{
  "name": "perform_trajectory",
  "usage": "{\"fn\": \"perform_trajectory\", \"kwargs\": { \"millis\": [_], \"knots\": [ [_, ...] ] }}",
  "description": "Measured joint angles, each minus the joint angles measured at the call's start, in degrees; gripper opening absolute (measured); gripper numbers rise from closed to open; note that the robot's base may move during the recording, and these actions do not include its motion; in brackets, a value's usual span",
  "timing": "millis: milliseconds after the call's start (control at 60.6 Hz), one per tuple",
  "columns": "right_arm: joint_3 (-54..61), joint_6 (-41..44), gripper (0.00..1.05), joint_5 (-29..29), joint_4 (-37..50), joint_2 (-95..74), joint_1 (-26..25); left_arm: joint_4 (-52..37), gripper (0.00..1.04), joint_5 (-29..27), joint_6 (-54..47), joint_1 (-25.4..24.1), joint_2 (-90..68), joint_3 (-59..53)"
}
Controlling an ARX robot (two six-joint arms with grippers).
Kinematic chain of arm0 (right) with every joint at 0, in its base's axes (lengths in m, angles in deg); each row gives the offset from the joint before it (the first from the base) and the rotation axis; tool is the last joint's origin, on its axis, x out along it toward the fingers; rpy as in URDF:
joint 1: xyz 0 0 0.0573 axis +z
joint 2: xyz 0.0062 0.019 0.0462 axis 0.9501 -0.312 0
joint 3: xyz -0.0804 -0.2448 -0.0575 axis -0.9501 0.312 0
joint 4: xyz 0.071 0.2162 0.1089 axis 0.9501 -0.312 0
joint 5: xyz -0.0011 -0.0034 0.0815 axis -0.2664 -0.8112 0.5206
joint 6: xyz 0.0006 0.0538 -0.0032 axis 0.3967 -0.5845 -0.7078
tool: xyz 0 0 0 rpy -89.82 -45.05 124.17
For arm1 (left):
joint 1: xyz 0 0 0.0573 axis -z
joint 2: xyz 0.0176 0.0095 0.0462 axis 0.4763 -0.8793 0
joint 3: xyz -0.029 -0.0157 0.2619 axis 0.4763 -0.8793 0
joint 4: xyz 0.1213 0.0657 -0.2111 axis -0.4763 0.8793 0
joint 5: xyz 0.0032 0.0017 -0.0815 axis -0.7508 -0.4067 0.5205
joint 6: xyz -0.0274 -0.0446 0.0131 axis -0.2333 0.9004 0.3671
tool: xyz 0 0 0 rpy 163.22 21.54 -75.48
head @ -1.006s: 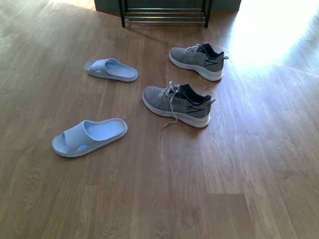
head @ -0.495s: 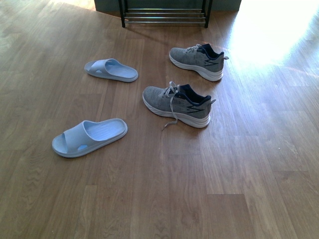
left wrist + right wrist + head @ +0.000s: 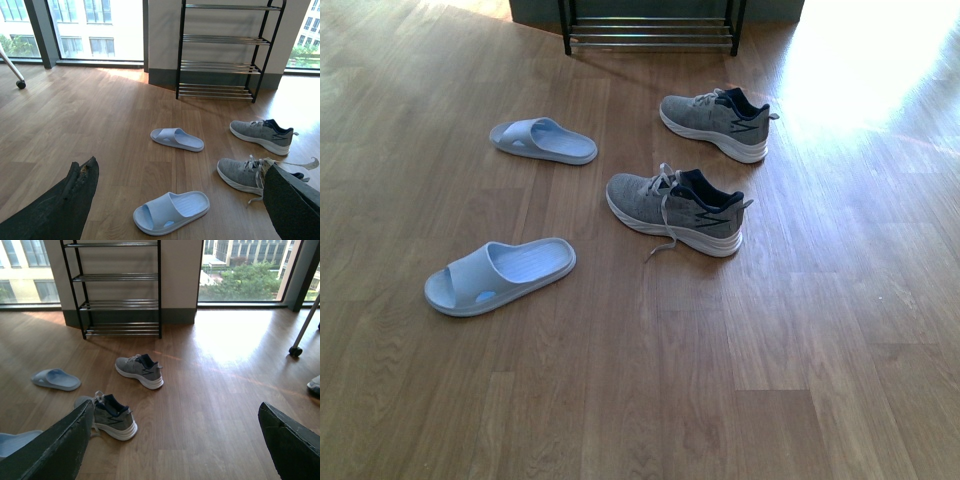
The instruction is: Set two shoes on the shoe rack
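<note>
Two grey knit sneakers with white soles lie on the wood floor. The nearer shoe [image 3: 675, 212] [image 3: 242, 174] [image 3: 113, 417] has loose laces trailing toward me. The farther shoe [image 3: 715, 123] [image 3: 261, 135] [image 3: 139, 371] rests closer to the shoe rack [image 3: 650, 32] [image 3: 220, 50] [image 3: 117, 287], a black-framed rack with chrome bars against the wall. Neither arm shows in the front view. My left gripper [image 3: 180, 207] hangs open above the floor, well short of the shoes. My right gripper [image 3: 175, 445] is open too, with bare floor between its fingers.
Two pale blue slide sandals lie left of the sneakers, one near [image 3: 500, 276] [image 3: 171, 212] and one farther [image 3: 542, 140] [image 3: 177, 139] [image 3: 56, 379]. A caster wheel [image 3: 295, 351] stands at the right, another [image 3: 20, 84] at the left. Windows line the back wall.
</note>
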Motion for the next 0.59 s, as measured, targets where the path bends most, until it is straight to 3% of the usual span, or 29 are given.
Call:
{"fn": "perform_trajectory", "kwargs": {
  "millis": [594],
  "knots": [
    [0.0,0.0,0.96,-0.2,0.0,0.0,0.0,0.0,0.95,0.0,0.0,0.0,0.0,0.0]
  ]
}}
